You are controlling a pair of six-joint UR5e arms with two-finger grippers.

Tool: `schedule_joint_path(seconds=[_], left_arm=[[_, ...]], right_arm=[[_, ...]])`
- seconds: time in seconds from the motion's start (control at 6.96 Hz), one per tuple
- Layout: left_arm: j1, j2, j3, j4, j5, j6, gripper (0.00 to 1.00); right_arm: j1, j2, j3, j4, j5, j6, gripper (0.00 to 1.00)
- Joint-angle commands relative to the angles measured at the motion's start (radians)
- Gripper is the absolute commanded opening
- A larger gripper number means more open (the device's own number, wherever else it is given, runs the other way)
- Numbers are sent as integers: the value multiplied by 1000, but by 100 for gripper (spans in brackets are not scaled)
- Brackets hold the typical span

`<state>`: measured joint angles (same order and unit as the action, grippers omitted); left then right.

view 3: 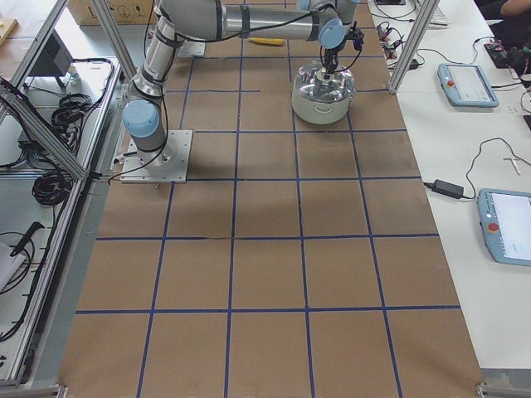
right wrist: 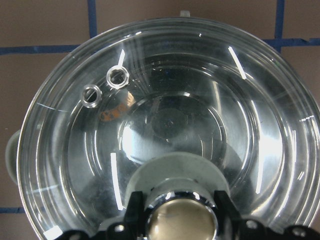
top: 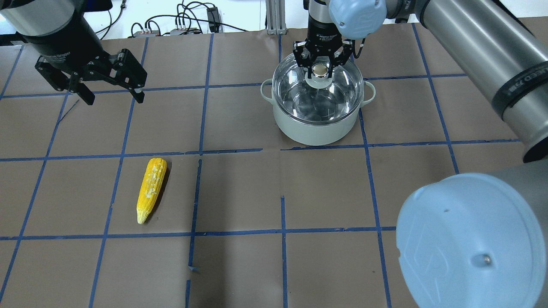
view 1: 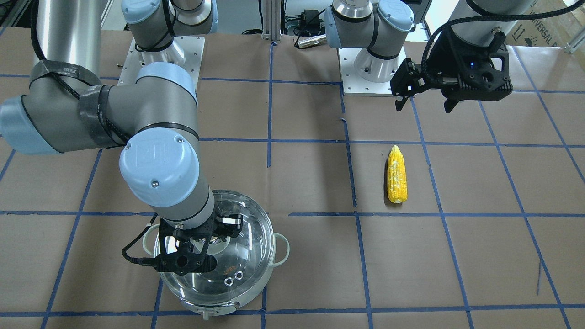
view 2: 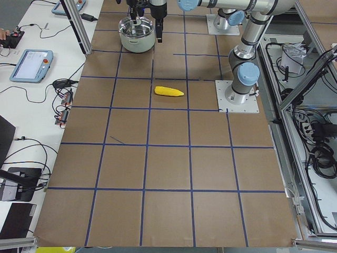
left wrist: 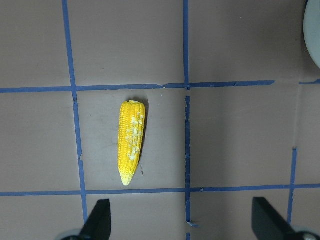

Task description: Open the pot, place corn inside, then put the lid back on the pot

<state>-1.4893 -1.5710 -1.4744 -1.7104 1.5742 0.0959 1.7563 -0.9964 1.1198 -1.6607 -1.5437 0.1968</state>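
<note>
The steel pot (top: 317, 128) stands slightly right of centre on the table, with the clear glass lid (top: 338, 90) on top; I cannot tell whether the lid is raised. My right gripper (top: 320, 72) comes down from above and is shut on the lid's knob (right wrist: 181, 220), one finger on each side. The yellow corn (top: 150, 189) lies flat on the paper at the left, its tip toward the robot. My left gripper (top: 114, 99) is open and empty, hovering above the table. The left wrist view shows the corn (left wrist: 131, 142) ahead of the open fingers.
Brown paper with a blue tape grid (top: 282, 192) covers the table. The right arm's wrist hangs over the pot (view 1: 256, 292) in the front view. Two arm base plates (view 1: 370, 77) sit at the robot's edge. Cables lie along the table's far edge (top: 180, 25).
</note>
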Motion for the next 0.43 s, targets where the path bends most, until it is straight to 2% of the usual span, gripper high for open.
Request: schedule_joint_path(seconds=[0.0,0.14,0.29], left_arm=[[0,2,-3,0,1,1,100],[0,-1,-1,2,0,-1,100],[0,0,-9,5,0,11,100]], right_arm=[[-4,-11,-180,178,8,-48,30],[-36,-34,-230,264,-2,-136,30],[-96,-113,-215,318,8,-176,30]])
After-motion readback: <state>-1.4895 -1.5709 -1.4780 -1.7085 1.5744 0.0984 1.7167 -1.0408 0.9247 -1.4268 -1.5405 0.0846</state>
